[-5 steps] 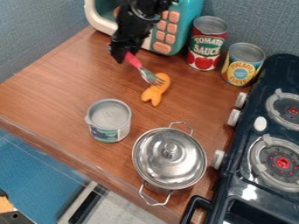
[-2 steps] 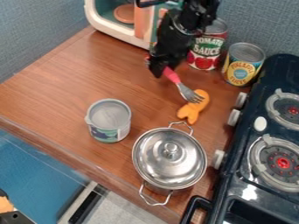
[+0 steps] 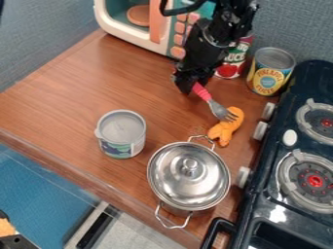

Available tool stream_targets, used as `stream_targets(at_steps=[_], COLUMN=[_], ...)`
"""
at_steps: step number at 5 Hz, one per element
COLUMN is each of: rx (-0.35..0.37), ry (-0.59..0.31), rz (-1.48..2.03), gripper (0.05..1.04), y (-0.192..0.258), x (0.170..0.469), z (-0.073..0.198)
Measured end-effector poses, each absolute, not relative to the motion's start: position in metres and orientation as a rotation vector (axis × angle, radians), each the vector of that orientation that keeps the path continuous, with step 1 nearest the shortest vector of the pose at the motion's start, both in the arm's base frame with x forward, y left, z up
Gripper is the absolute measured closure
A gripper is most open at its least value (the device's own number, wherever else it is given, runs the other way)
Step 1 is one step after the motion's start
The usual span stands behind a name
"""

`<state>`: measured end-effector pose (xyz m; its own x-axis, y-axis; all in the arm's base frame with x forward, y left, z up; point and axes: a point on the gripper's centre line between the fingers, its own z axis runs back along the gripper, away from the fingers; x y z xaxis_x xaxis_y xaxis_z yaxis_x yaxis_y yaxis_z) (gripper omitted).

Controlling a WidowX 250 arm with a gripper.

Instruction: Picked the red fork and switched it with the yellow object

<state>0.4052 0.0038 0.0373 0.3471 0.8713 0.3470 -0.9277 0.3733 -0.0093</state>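
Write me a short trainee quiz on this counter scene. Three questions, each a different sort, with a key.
1. Multiple choice: what does the gripper hold?
A) the tomato sauce can
B) the red fork
C) the gray can
2. True or false: the metal pot stands with its lid off.
3. Fill in the blank: the end of the fork nearest the orange-yellow object is its ____.

Key: 1 B; 2 false; 3 tines.

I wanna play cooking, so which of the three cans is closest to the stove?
The yellow-labelled can. It stands right by the stove; the red can is farther off, partly behind the arm, and the blue-green can is farthest.
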Motion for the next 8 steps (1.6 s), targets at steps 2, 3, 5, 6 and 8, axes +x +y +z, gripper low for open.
stream_targets(at_steps=[2, 3, 5, 6, 8], rx=[0.194, 0.188, 0.175, 0.214, 0.303], ry=[-0.344, -0.363, -0.424, -0.447, -0.348], rz=[1.188, 1.206, 1.23, 1.215, 1.192], gripper=[0.676, 0.676, 0.676, 0.676, 0.676], y=[0.024, 0.039, 0.041, 0.04, 0.05], x=[0.41, 0.418, 0.416, 0.414, 0.407], z=[0.047, 0.057, 0.078, 0.073, 0.024])
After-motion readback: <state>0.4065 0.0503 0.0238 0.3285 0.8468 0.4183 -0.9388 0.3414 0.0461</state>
